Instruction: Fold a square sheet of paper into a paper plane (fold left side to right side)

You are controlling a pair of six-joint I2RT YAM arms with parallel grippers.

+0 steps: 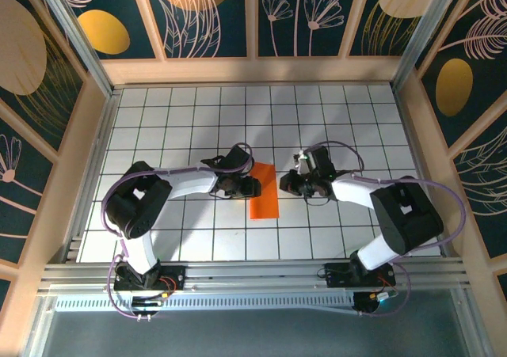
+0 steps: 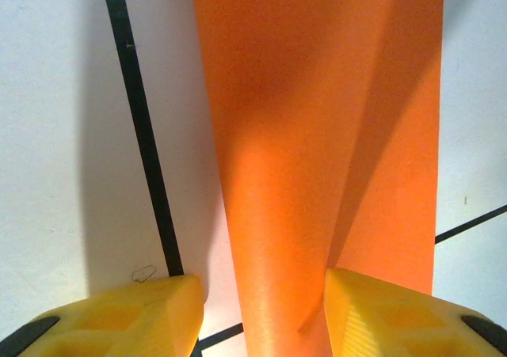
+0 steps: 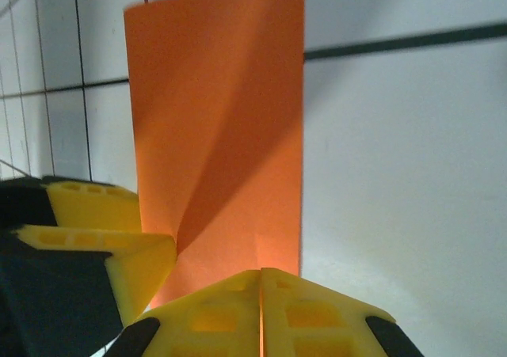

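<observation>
The square sheet of paper [image 1: 264, 195] is bright orange and lies doubled over as a narrow upright strip on the tiled floor between the two arms. My right gripper [image 3: 261, 274] is shut and empty just off its right side, and a thin orange line shows between the closed jaws. In the top view the right gripper [image 1: 287, 185] sits at the strip's right side. My left gripper [image 2: 265, 294] is open, its yellow fingers [image 2: 380, 309] astride a raised, curved bulge of the paper [image 2: 317, 96]. The left gripper [image 1: 247, 187] is at the strip's left side. A paper plane is out of view.
The white tiled floor [image 1: 198, 119] with black grid lines is walled by wooden panels [image 1: 253, 70] at the back and sides. The left gripper's yellow finger [image 3: 135, 254] stands close beside the right gripper's jaws. A metal rail [image 1: 253, 276] carries the arm bases at the near edge.
</observation>
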